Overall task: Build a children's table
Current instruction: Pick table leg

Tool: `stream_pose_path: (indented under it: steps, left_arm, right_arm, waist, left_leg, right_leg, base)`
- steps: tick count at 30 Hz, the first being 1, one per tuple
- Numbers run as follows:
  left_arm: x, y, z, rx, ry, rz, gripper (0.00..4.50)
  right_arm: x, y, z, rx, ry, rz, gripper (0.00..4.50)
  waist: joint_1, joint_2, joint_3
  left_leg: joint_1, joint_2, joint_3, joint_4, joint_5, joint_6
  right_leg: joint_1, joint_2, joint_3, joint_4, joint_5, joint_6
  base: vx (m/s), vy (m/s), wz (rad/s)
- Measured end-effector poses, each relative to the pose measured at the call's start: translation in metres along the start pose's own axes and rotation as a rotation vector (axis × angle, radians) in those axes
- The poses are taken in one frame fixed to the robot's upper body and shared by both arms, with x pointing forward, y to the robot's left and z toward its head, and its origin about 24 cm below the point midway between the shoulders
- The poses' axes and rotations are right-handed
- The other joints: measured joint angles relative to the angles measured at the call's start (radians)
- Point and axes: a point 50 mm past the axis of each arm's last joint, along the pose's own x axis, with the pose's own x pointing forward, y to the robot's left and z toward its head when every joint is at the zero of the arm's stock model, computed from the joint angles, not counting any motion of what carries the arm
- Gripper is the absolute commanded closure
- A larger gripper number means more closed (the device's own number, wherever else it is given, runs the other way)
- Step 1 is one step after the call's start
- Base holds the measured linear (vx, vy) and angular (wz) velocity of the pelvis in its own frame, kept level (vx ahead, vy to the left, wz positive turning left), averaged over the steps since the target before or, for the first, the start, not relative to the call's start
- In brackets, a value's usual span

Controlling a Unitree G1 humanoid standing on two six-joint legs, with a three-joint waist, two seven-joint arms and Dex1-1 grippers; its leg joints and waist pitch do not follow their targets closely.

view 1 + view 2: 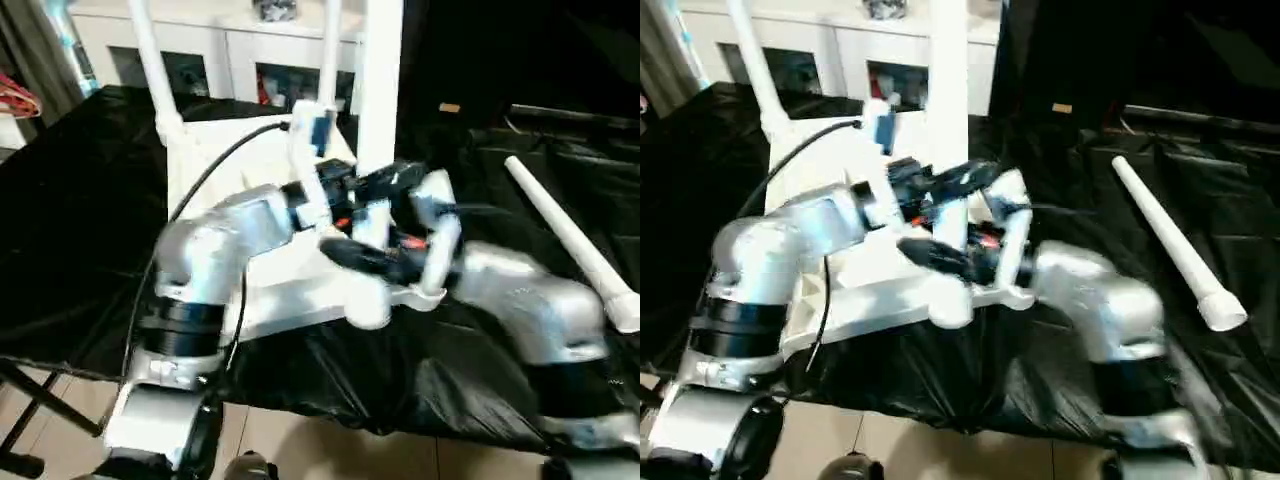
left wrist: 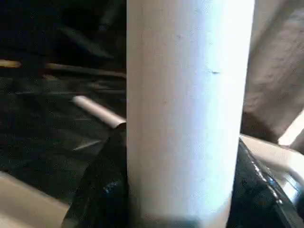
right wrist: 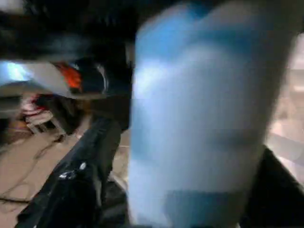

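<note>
A: Entry, left side first. Two legs already stood upright in the far sockets of the tabletop (image 1: 290, 290), which lay underside up on the black-draped table (image 1: 70, 220). The far-left leg (image 1: 150, 60) sat at about 11 o'clock from the tools.

B: And the left tool (image 2: 180, 209)?

A: Its black fingers (image 2: 102, 190) were closed snugly on either side of the near leg (image 1: 378, 90), held upright over the near corner socket (image 1: 368, 305). The right tool (image 1: 965, 262) was pressed to the same leg from the other side; the right wrist view had the leg between its dark fingers, so it read as gripping too, though blur left some doubt.

B: Risks?

A: Judged three. If the leg was tilted at the socket, pushing down could jam it or skid the tabletop toward the table's near edge, since the corner lay close to it. Two tools on one leg could fight each other and twist it off axis. A slip along the smooth plastic was also possible.

B: Right side?

A: The fourth leg (image 1: 570, 245) lay loose on the cloth at 3 o'clock, well apart; a swinging right forearm could knock it rolling.
</note>
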Motion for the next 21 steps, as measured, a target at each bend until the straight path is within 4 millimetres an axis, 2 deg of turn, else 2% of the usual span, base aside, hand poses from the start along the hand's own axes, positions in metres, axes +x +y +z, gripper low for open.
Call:
stream_pose_path:
  steps: [4,5,10,13,14,18,19,21]
  left_arm:
    - [0.006,0.001,-0.002,0.060,0.014,0.175,2.63]
    - [0.007,0.001,-0.001,0.074,0.013,0.194,2.63]
    - [0.009,-0.002,0.000,0.106,0.009,0.233,2.64]
    - [0.010,-0.003,0.001,0.110,0.000,0.250,2.64]
    - [0.010,-0.004,0.001,0.112,-0.002,0.257,2.64]
    - [0.011,-0.004,0.001,0.110,-0.004,0.264,2.64]
    - [0.011,-0.004,0.001,0.110,-0.004,0.265,2.08]
    - [0.011,-0.004,0.001,0.102,-0.009,0.265,1.94]
  right_arm:
    - [0.015,-0.005,-0.006,0.015,-0.001,-0.117,1.57]
    - [0.016,-0.005,-0.006,0.011,0.001,-0.131,1.79]
    - [0.020,-0.005,-0.007,0.005,0.003,-0.159,2.20]
    - [0.021,-0.006,-0.006,0.005,-0.007,-0.174,2.28]
    - [0.021,-0.006,-0.006,0.005,-0.009,-0.175,2.54]
    - [0.021,-0.007,-0.005,0.005,-0.009,-0.177,2.61]
    - [0.021,-0.007,-0.005,0.005,-0.009,-0.178,2.63]
    - [0.021,-0.007,-0.005,0.005,-0.011,-0.177,2.63]
  waist:
    - [-0.001,-0.001,0.000]
    - [-0.001,-0.001,0.000]
    - [-0.003,-0.003,0.001]
    - [-0.006,-0.003,0.001]
    - [-0.006,-0.003,0.001]
    - [-0.006,-0.003,0.001]
    - [-0.007,-0.003,0.001]
    - [-0.007,-0.003,0.001]
  left_leg:
    - [-0.001,0.000,0.000,0.000,0.000,0.000]
    - [-0.001,0.000,0.000,0.000,0.000,0.000]
    - [-0.001,0.000,0.000,0.000,0.000,0.000]
    - [-0.001,0.000,0.000,0.000,0.000,0.000]
    - [-0.001,0.000,0.000,0.000,0.000,0.000]
    - [-0.001,0.000,0.000,0.000,0.000,0.000]
    - [-0.001,0.000,0.000,0.000,0.000,0.000]
    - [-0.001,0.000,0.000,0.000,0.000,0.000]
  right_leg:
    - [0.000,0.000,0.000,0.000,0.000,0.000]
    - [0.000,0.000,0.000,-0.001,0.000,0.000]
    - [0.000,0.000,0.000,-0.001,0.000,0.000]
    - [-0.001,0.000,0.000,-0.001,0.000,0.000]
    - [-0.001,0.000,0.000,-0.001,0.000,0.000]
    - [-0.001,0.000,0.000,-0.001,0.000,0.000]
    - [-0.001,0.000,0.000,-0.001,0.000,0.001]
    - [0.000,0.000,0.000,-0.001,0.000,0.001]
  base:
    - [0.000,0.000,0.00]
    - [0.000,0.000,0.00]
    - [0.000,0.000,0.00]
    - [0.000,0.000,0.00]
    - [0.000,0.000,0.00]
    - [0.000,0.000,0.00]
    - [0.000,0.000,0.00]
    - [0.000,0.000,0.00]
